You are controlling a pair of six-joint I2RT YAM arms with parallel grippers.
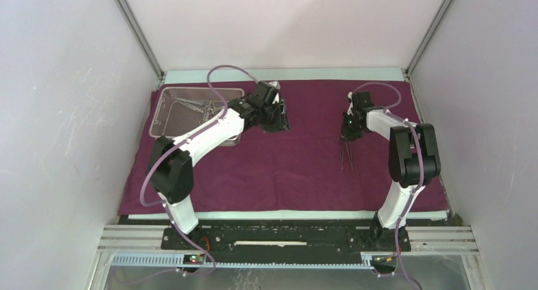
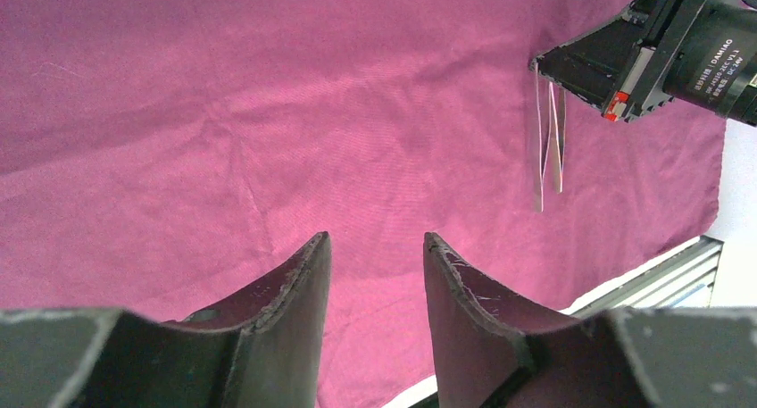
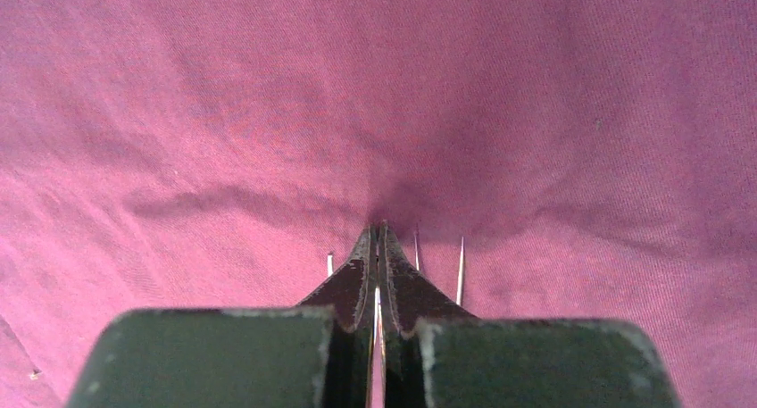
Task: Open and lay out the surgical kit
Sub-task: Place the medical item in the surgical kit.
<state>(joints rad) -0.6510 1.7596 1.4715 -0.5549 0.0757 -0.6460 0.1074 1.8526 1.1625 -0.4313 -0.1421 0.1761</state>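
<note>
The maroon cloth wrap [image 1: 285, 176] lies spread flat over the table. The silver wire-mesh tray [image 1: 203, 89] sits on its far left corner with thin steel instruments [image 1: 193, 105] inside. My right gripper [image 1: 347, 136] points down at the cloth right of centre, shut on steel tweezers [image 1: 346, 155] whose thin prongs run toward the near side. In the right wrist view the fingers [image 3: 361, 283] pinch a steel strip, with thin steel tips [image 3: 461, 270] beside them. My left gripper [image 1: 277, 118] hovers over the cloth's middle back, open and empty [image 2: 375, 238]. The left wrist view shows the tweezers [image 2: 548, 140].
The left arm crosses over the tray's near right corner. Grey enclosure walls stand close on the left, right and back. The cloth's near edge [image 2: 625, 265] meets the aluminium rail at the arm bases [image 1: 285, 236].
</note>
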